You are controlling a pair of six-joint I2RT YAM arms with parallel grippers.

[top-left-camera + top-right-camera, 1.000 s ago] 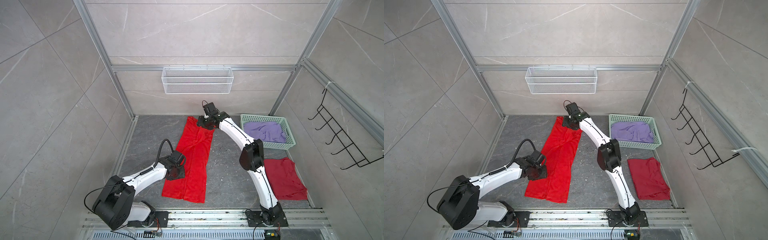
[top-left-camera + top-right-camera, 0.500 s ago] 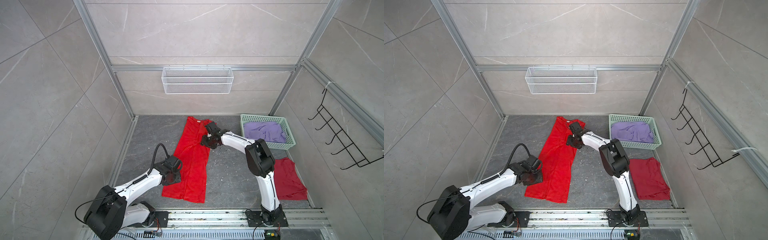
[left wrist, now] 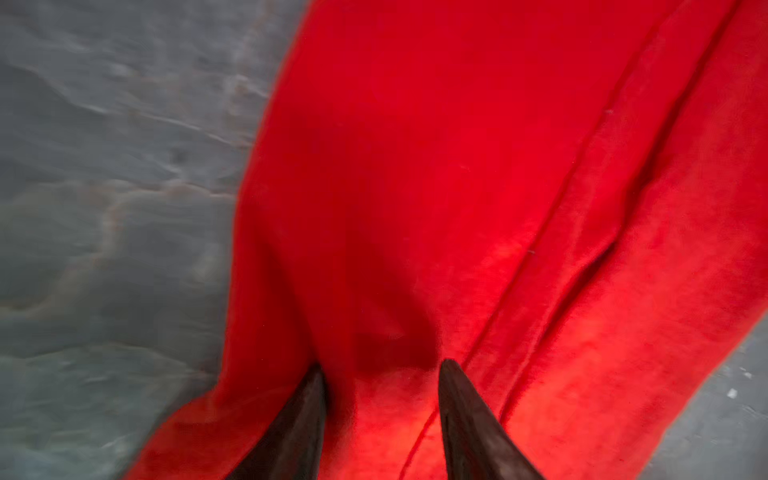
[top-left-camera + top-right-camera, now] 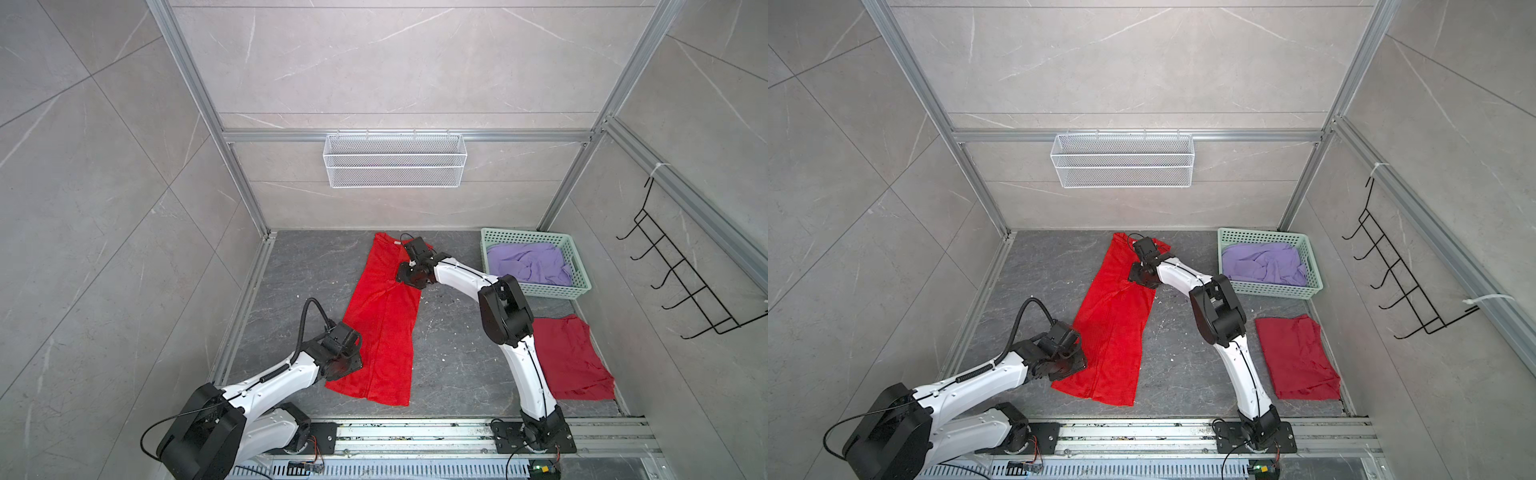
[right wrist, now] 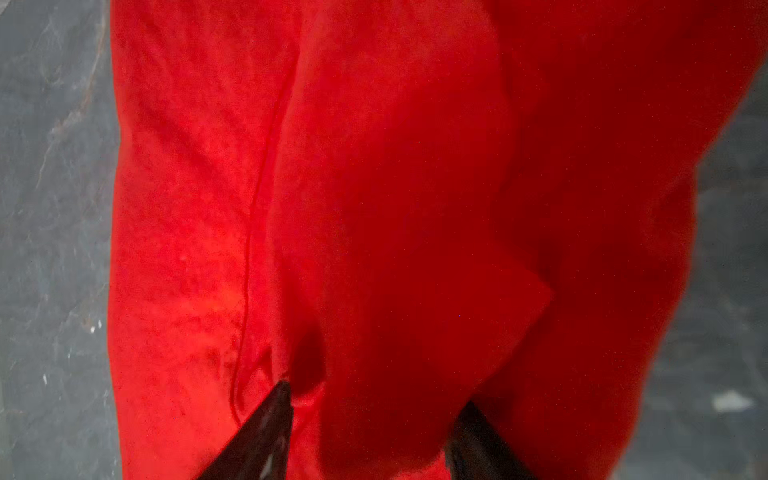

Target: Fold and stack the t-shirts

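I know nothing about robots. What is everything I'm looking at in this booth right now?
bright red shirt: one, bright red, spread lengthwise mid-floor
dark red shirt: one, dark red, roughly folded, on the floor at right
lavender shirt: one, lavender, crumpled inside the green basket
green basket: one, mint green, back right corner of the floor
wire basket: one, white, hung on the back wall
hook rack: one, black, on the right wall
floor: one, grey, under everything
left arm: one, white and black, at the bright red shirt's near left edge
right arm: one, white and black, at its far end
jaws: two pairs, dark, both apart over the bright red shirt
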